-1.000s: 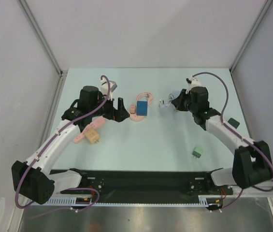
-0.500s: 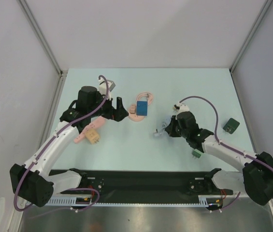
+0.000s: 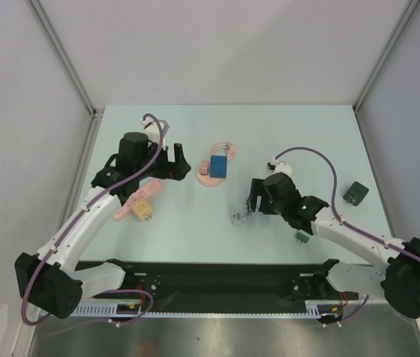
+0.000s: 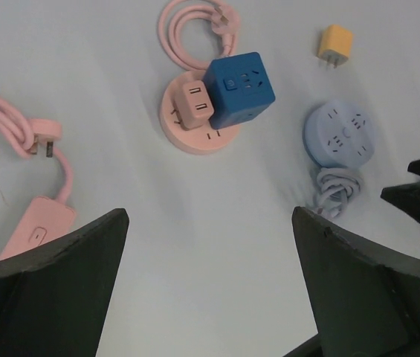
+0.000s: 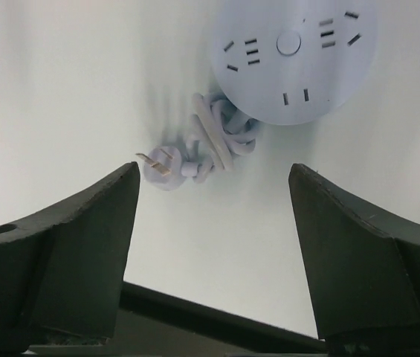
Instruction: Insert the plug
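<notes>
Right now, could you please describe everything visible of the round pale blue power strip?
The round power strip is a pale blue, smooth plastic-looking disc lying flat on the table, socket slots facing up around a central button. Its matching cord is bundled and tied beside it, ending in a flat-pinned plug. Nothing grips it; the open right gripper hovers above.

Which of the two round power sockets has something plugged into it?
The pink socket, carrying a blue cube and a pink adapter; the pale blue socket has only bare slots.
</notes>
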You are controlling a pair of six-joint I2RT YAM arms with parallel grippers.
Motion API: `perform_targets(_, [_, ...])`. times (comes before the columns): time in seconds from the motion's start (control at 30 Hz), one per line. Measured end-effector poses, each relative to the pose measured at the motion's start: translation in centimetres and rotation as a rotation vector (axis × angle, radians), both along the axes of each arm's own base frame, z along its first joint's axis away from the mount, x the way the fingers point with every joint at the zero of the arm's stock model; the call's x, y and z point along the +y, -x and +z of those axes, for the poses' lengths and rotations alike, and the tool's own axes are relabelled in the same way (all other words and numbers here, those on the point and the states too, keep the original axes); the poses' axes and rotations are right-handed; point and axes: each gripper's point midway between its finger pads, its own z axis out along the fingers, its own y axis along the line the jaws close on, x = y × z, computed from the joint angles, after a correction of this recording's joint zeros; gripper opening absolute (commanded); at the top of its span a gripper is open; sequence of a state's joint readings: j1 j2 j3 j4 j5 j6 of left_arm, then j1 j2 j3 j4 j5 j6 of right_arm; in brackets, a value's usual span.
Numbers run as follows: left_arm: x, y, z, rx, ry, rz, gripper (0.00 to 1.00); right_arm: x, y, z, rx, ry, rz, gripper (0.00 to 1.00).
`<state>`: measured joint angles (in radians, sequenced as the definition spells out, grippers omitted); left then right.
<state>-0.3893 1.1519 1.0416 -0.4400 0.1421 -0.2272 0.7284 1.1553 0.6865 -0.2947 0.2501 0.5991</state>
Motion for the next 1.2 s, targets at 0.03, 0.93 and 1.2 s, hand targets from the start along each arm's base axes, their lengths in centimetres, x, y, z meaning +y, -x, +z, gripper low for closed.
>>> perform_targets(0.03, [-0.2,0.1,0.0,0.002,0.007,-0.013,0.94,-0.2,-0.3,1.0,-0.012,-0.002,-0.013,0.84])
perform_targets(0.93, [-8.9,3.4,1.0,0.066,0.054,-0.330,0.77,-10.0,-20.9,-1.0,0.065,0.041,-0.052,0.57])
perform_targets(1.2, [-14.1,0.6,0.8,0.056,0.026,-0.352,0.67,-10.0,-23.5,-4.2,0.140,-0.014,0.054,0.39])
